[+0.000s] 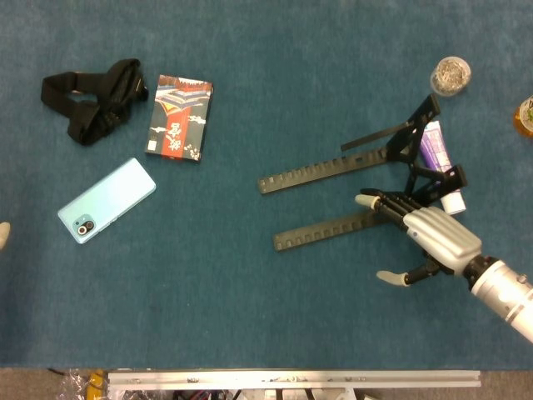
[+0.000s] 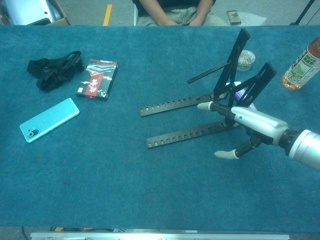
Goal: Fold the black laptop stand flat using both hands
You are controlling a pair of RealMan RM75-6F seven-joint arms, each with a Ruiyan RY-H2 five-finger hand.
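The black laptop stand (image 1: 321,171) (image 2: 175,106) lies right of centre, with two slotted rails flat on the blue cloth. Its support arms (image 2: 232,62) still stand raised at the right end. My right hand (image 1: 429,233) (image 2: 252,125) hovers at the right end of the near rail (image 1: 321,231) (image 2: 180,135). Its fingers reach out over that rail and the thumb is spread apart below, holding nothing. Only a pale tip, perhaps of my left hand (image 1: 2,234), shows at the left edge of the head view.
A teal phone (image 1: 107,200), a patterned book (image 1: 179,117) and a black strap (image 1: 96,98) lie at the left. A purple tube (image 1: 433,143), a small jar (image 1: 450,75) and a drink bottle (image 2: 302,62) crowd the stand's right end. A person (image 2: 172,10) sits across the table.
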